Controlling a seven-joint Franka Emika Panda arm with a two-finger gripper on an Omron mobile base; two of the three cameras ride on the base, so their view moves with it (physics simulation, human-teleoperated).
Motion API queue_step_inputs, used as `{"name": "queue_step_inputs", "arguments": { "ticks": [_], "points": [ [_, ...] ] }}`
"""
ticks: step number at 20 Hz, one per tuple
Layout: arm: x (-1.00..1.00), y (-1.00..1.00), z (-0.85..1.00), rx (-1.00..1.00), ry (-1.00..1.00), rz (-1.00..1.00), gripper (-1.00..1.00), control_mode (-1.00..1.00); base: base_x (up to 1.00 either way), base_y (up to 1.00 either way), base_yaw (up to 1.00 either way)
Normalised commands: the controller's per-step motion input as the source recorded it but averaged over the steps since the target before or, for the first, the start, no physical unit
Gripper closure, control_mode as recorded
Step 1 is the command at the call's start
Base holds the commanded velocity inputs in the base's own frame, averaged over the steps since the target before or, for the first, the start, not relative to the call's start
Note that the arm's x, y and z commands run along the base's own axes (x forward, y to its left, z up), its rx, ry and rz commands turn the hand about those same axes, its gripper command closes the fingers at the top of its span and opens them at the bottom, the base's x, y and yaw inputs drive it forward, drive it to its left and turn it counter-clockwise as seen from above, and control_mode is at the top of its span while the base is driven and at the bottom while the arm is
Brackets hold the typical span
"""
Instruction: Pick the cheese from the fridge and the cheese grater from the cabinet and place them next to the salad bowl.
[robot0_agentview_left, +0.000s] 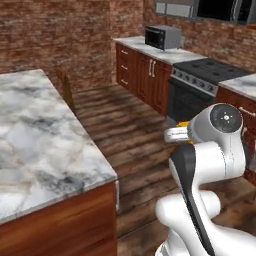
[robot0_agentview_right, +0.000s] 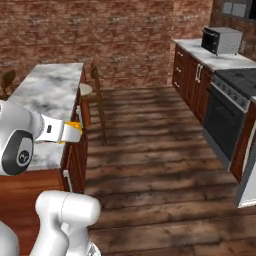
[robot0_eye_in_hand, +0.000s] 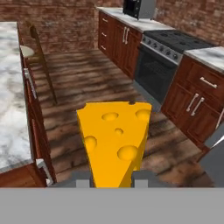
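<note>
The claw (robot0_eye_in_hand: 112, 181) is clamped on the cheese (robot0_eye_in_hand: 114, 140), a yellow-orange wedge with round holes that stands between the two fingertips (robot0_eye_in_hand: 83, 183) in the hand view, held in the air over the wooden floor (robot0_eye_in_hand: 83, 83) and resting on nothing. From the left base view a sliver of the cheese (robot0_agentview_left: 183, 123) peeks out beyond the white arm (robot0_agentview_left: 210, 145), and from the right base view the same yellow (robot0_agentview_right: 75, 127) shows at the end of the forearm, just beside the long edge of the marble island counter (robot0_agentview_right: 52, 97). That counter (robot0_agentview_left: 35, 140) lies to the arm's left, with a wooden chair (robot0_agentview_right: 95, 95) at its side (its back rises above the counter edge). Across the floor, along the brick wall, runs a line of reddish-brown cabinets (robot0_agentview_left: 145, 72) with silver handles under a second marble counter (robot0_agentview_left: 150, 50), which carries a grey microwave (robot0_agentview_left: 162, 36) near its far end. Next in the row stands a dark stove (robot0_agentview_left: 195, 85) with an oven door below. In the hand view the stove (robot0_eye_in_hand: 162, 57) lies beyond the cheese to the right, with drawers (robot0_eye_in_hand: 197, 100) nearer the camera.
</note>
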Motion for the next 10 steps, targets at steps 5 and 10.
{"name": "queue_step_inputs", "arguments": {
  "ticks": [5, 10],
  "points": [
    [0.00, 0.00, 0.00, 0.00, 0.00, 0.00, 1.00, 1.00, -0.30, 0.41, 0.52],
    [0.00, 0.00, 0.00, 0.00, 0.00, 0.00, 1.00, 1.00, -0.22, 0.36, 0.51]
  ]
}}
